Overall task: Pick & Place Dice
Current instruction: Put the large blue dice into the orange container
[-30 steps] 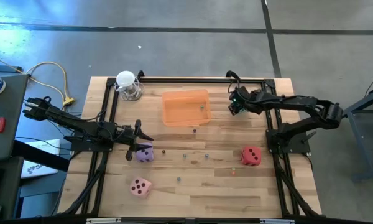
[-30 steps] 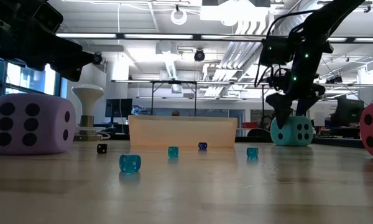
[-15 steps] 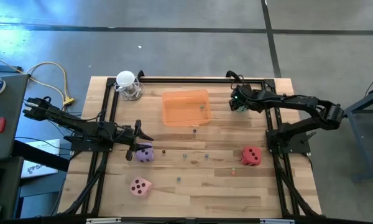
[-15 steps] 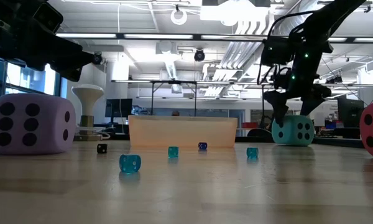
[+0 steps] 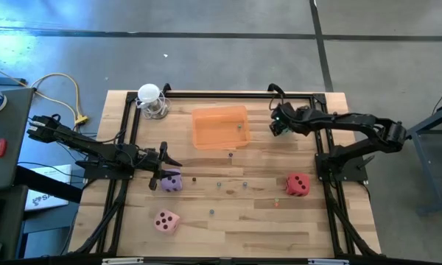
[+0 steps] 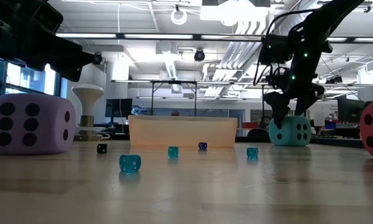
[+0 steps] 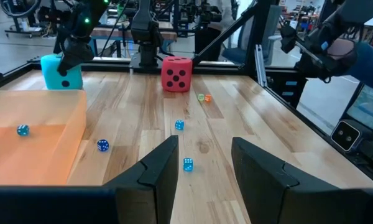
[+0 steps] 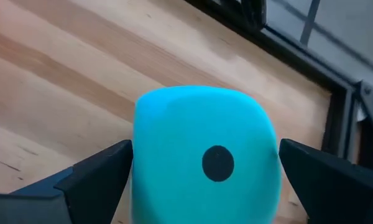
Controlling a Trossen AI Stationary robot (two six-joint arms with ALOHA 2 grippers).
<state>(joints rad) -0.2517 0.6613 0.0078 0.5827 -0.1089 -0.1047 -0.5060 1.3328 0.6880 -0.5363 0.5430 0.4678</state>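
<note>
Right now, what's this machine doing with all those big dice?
The right tool is open and straddles the teal die, which sits on the table to the right of the orange tray; it hasn't closed on it. The left tool hangs empty beside the purple die. The red die and pink die lie untouched among tiny dice.

No readable text, labels, brand names, numerals or signs in any view, except large lettering on the white item at the left edge of the high view.

Only other markings are pips on the dice:
- purple die (image 6: 30, 123): six pips on the face toward the low camera.
- teal die (image 8: 205, 155): one pip on the face toward the right wrist camera.
- red die (image 7: 176, 74): five pips on the face toward the left wrist camera.
- pink die (image 5: 166, 220): dark pips on top, count unclear.
</note>
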